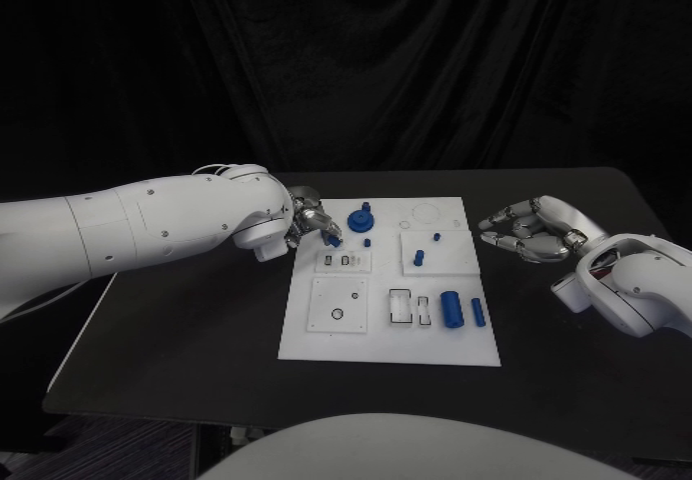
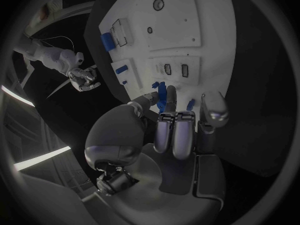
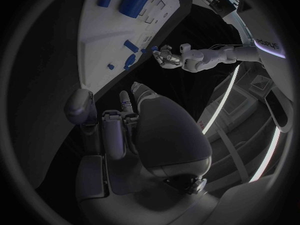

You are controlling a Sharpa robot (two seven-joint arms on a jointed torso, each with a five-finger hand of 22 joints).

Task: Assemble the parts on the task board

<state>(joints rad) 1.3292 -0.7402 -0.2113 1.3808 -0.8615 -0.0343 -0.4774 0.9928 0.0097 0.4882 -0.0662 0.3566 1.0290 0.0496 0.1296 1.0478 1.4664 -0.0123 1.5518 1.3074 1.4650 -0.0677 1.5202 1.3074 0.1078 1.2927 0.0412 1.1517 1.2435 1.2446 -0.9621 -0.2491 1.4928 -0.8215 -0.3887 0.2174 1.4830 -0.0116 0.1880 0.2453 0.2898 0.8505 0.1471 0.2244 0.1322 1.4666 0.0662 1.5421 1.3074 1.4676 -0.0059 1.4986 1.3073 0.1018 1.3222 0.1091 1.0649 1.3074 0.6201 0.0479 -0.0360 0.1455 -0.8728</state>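
Black table (image 1: 188, 330) | left hand (image 1: 310, 225) seemingly pinching blue part (image 1: 333, 240) | right hand (image 1: 526, 230) curled, empty

White task board (image 1: 378, 345) mid-table, small blue parts (image 1: 451, 308) scattered on it

You have a matt white task board (image 1: 320, 335) on a matt black worktop (image 1: 173, 340). By the left hand's silver, metallic fingers (image 2: 181, 135) sit smooth blue plastic-looking parts (image 1: 361, 220); both arm shells look glossy white.
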